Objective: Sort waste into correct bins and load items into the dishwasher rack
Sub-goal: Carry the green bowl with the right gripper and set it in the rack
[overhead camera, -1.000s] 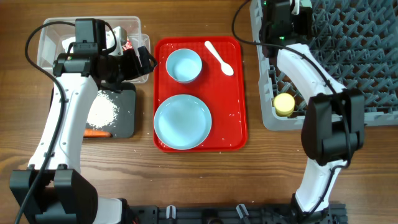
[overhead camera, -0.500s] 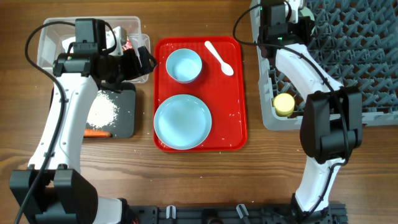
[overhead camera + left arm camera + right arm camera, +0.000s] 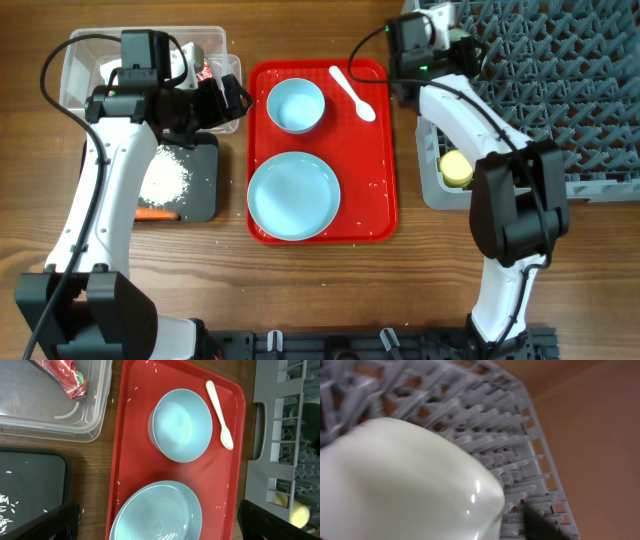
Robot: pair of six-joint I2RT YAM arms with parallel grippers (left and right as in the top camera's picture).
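My left gripper (image 3: 232, 100) hangs open beside the red tray, its fingers (image 3: 60, 520) spread wide over the clear tub's right edge. The large pale blue plate (image 3: 155, 515), a small pale blue bowl (image 3: 295, 105) and the white spoon (image 3: 352, 92) lie on that tray. My right gripper (image 3: 445, 18) is at the far-left corner of the grey rack (image 3: 560, 100). A second pale bowl (image 3: 405, 480) fills the right wrist view, resting against the pegs. The one finger (image 3: 540, 525) that shows stands off the bowl's wall. The yellow cup (image 3: 457, 168) lies in the rack.
The clear tub (image 3: 80, 70) holds a red wrapper (image 3: 67, 380) and something white. The black tray (image 3: 200, 190) carries rice (image 3: 165, 180) and a carrot (image 3: 155, 214) at its front edge. The flat red tray (image 3: 385, 150) has scattered rice grains.
The right arm has swung left toward the rack's corner and its jaws have parted from the bowl. The left arm has not moved.
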